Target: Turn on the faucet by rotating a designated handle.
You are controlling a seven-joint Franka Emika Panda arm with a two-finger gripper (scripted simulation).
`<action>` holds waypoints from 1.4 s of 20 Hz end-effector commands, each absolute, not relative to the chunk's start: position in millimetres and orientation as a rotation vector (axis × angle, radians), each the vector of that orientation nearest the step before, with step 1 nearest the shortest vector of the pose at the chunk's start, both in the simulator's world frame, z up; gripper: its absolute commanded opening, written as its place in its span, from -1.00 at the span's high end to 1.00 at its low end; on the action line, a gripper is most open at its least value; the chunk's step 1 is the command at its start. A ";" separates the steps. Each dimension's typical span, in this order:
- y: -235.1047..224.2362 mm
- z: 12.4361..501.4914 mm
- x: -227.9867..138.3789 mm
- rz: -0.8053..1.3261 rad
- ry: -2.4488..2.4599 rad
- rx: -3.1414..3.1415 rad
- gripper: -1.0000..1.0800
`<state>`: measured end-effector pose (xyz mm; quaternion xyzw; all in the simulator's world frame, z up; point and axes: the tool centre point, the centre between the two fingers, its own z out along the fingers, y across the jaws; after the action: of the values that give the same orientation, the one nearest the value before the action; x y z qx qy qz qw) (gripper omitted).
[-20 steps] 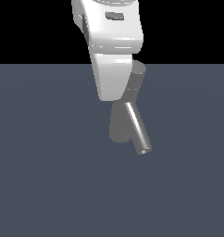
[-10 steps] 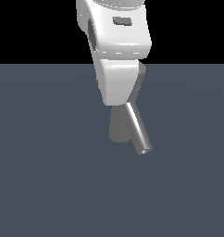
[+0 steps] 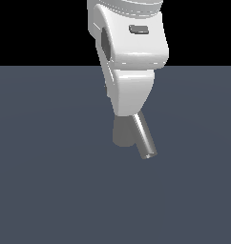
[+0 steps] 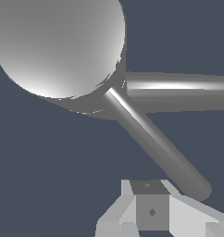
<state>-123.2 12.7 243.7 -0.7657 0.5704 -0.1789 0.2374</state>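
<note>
Above the middle of the flat slate-grey floor point(image 3: 46, 190), the white moulded arm and gripper point(image 3: 129, 107) of the robot descend from the upper edge of the exterior view and cover most of the grey metallic leaning cylindrical faucet point(image 3: 123, 134). Only the lower part of its column and the shiny slanted spout tube point(image 3: 145, 138), which runs down toward the exterior view's right, emerge below the white housing; the cap and the side rod are hidden there. Seen from the wrist, the faucet's round cap point(image 4: 58, 46) is cut off by the frame, and two tubes leave its rim: a thicker shiny one point(image 4: 178, 91) that runs out of frame, and the slimmer straight grey metal handle rod point(image 4: 155, 143), whose rounded free end lies just beside the white-and-grey gripper body point(image 4: 152, 210). Contact between them cannot be judged. The fingertips are visible at the bottom of the wrist view, and the fingers are together.
</note>
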 end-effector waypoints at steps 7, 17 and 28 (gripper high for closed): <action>-10.0 233.8 -131.2 -0.494 1.599 -2.084 1.00; -23.5 226.0 -139.5 -0.493 1.602 -2.083 1.00; -39.4 224.6 -137.8 -0.494 1.587 -2.087 1.00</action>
<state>-138.3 -28.5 226.2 -0.7638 0.5730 -0.1787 0.2373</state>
